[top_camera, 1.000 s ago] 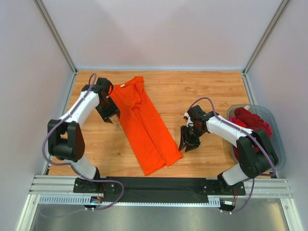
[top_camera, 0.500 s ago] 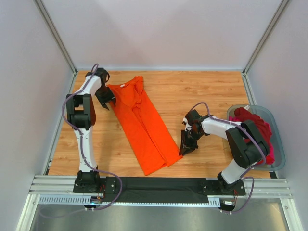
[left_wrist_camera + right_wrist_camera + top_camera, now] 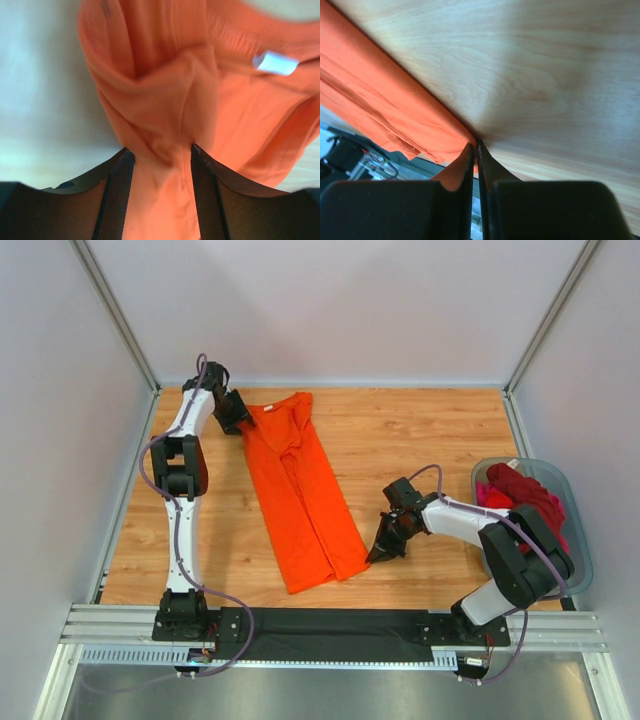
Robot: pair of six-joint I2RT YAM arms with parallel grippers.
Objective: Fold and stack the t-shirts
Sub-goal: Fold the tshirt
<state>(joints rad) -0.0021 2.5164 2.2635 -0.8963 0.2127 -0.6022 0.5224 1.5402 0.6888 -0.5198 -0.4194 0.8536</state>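
The bright orange t-shirt [image 3: 300, 490] lies folded lengthwise on the wooden table, collar at the far left and hem toward the near edge. My left gripper [image 3: 238, 414] is part open around a bunch of cloth at its collar and shoulder; in the left wrist view the orange cloth [image 3: 165, 125] fills the gap between the fingers [image 3: 117, 200]. My right gripper [image 3: 377, 552] is low at the hem's right corner, its jaws pressed together on the cloth edge [image 3: 450, 135]. A dark red t-shirt [image 3: 520, 490] and a magenta one [image 3: 562, 562] lie bundled in the tub.
The grey-blue plastic tub [image 3: 562, 476] stands at the table's right edge beside the right arm. White walls enclose the table on three sides. Bare wood [image 3: 420, 430] lies between the shirt and the tub. A metal rail [image 3: 320, 625] runs along the near edge.
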